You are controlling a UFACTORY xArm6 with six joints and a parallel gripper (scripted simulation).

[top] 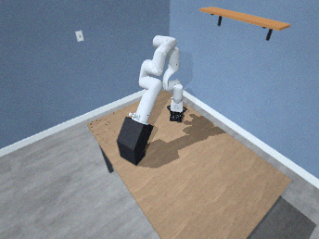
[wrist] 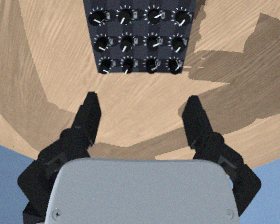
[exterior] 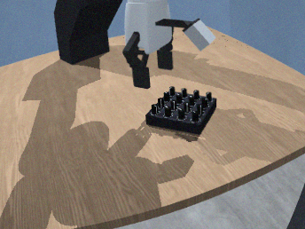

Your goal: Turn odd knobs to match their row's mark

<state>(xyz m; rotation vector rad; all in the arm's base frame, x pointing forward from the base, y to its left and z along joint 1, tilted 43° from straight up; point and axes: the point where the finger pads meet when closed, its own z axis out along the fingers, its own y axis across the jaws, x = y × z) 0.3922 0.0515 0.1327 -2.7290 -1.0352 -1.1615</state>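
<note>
The black knob box point(exterior: 173, 122) point(wrist: 139, 30) stands on the table. In the wrist view its upper part is cut off; three knobs of each row show, with names to their right. The left-hand knobs point(wrist: 102, 43) have white lines toward the lower right. The second column's knobs point(wrist: 126, 43) have lines toward the lower left. In the third column the top knob point(wrist: 154, 16) has its line up and right; the others are harder to read. The upper two right-hand knobs have lines toward the lower left. My gripper point(exterior: 153, 77) point(wrist: 142, 103) is open and empty, above and beside the box, touching nothing.
The wooden table point(top: 209, 178) point(exterior: 106, 179) carries the arm's black base point(top: 134, 141) point(exterior: 82, 28). Arm shadows fall across the table. A shelf point(top: 243, 18) hangs on the wall, far from the arm. The socket on the box cannot be made out.
</note>
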